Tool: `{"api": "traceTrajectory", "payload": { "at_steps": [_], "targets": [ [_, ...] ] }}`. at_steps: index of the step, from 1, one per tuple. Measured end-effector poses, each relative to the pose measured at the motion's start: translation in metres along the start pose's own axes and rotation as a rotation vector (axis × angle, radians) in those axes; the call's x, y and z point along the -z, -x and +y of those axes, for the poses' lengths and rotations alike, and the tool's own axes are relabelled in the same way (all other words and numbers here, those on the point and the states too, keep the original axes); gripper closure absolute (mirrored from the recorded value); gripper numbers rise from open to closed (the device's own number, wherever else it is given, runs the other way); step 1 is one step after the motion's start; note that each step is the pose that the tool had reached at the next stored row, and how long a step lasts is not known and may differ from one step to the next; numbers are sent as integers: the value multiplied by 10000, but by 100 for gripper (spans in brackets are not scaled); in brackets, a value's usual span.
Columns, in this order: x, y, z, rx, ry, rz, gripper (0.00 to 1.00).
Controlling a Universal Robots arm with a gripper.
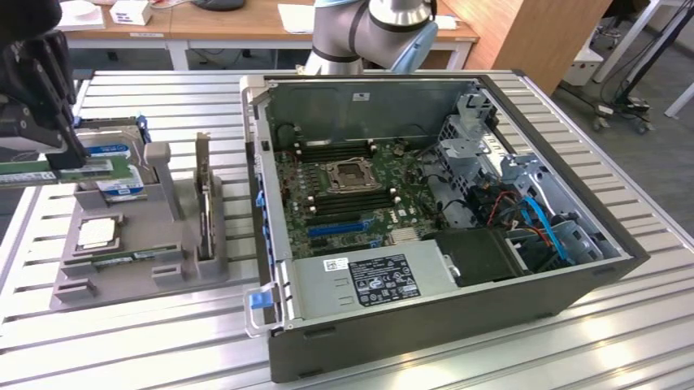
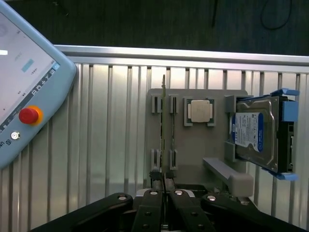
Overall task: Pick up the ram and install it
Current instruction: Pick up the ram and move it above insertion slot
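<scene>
Black two-finger gripper [image 1: 63, 156] clenched on the long, thin green ram stick [image 1: 31, 175], which it holds level above the grey moulded fixture tray [image 1: 141, 272] at the exterior view's left. Silver hard drive with blue-white label [image 1: 117, 154] sits just beside it. Square silver processor chip [image 1: 96, 233] lies flat in the tray. Dark upright expansion card [image 1: 203, 199] stands between the ram and the open dark-grey computer case [image 1: 434, 341], which is well apart. Bare ribbed aluminium table [image 1: 162, 97] lies beyond the tray's edge.

Work surface: a silver ribbed aluminium-profile table [image 1: 607, 341], with bright reflections of overhead light. Behind it stands a light wooden-topped desk with white legs [image 1: 217, 31], carrying a small white box [image 1: 130, 12]. A tall brown wooden panel [image 1: 531, 36] rises at the exterior view's right, beside grey floor [image 1: 651, 81] with black cables [image 1: 629, 110].
</scene>
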State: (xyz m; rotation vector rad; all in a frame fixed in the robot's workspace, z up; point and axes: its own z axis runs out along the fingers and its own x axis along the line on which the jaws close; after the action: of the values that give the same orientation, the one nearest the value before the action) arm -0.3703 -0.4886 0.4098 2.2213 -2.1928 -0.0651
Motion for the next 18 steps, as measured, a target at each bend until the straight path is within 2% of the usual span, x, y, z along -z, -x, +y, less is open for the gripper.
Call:
{"api": "traceTrajectory", "payload": {
  "at_steps": [9, 18],
  "targets": [
    [132, 2, 6, 0, -1, -1, 89],
    [142, 2, 6, 1, 0, -1, 89]
  ]
}}
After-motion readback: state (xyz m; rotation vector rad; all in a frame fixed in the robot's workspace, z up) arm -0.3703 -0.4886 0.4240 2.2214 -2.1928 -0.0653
